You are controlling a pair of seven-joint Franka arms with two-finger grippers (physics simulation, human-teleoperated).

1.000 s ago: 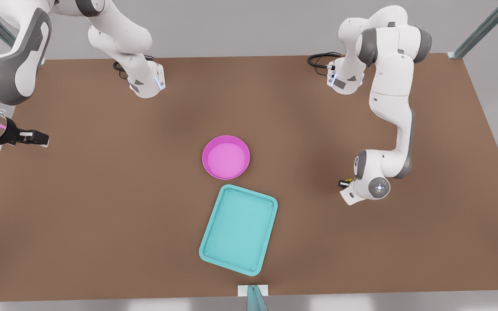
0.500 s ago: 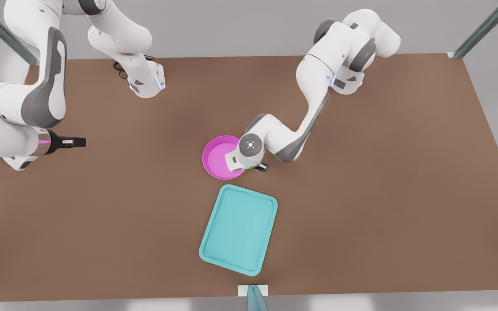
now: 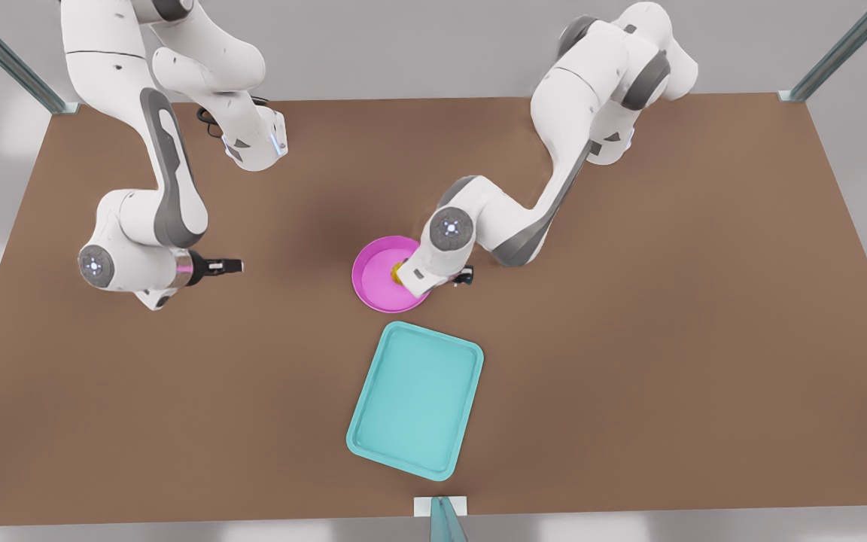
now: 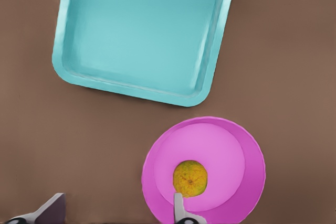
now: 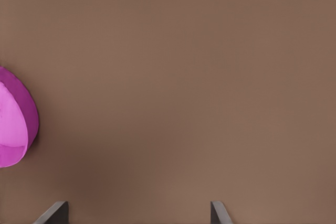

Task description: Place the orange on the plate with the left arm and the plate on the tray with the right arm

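The orange [image 4: 190, 178] lay inside the plate [image 4: 241, 150], on its flat floor and a little off centre toward the left pincer [image 4: 115, 211]. That pincer stood above it with its fingers spread, one fingertip [image 4: 178, 203] just beside the fruit and the other [image 4: 50, 208] well off over the bare worktop [image 3: 629, 376]; nothing was pinched. In the front view the left arm's white hand covered the plate's edge on the front view's right, with a sliver of orange showing beside it.

Judgement: the fruit appeared delivered, so the step in hand was the left arm's clearing away. It should rise straight up before swinging aside, since a sideways sweep could knock the fruit or nudge the plate.

The right pincer [image 3: 232, 265] hung over the worktop on the front view's left, well apart from the plate, fingers spread [image 5: 55, 211] and pointed toward it. Judgement: it should wait for a clear path, then take the low rim squarely and carry the plate level, as the orange could roll.

The tray [image 3: 373, 440] lay near the plate, unoccupied.
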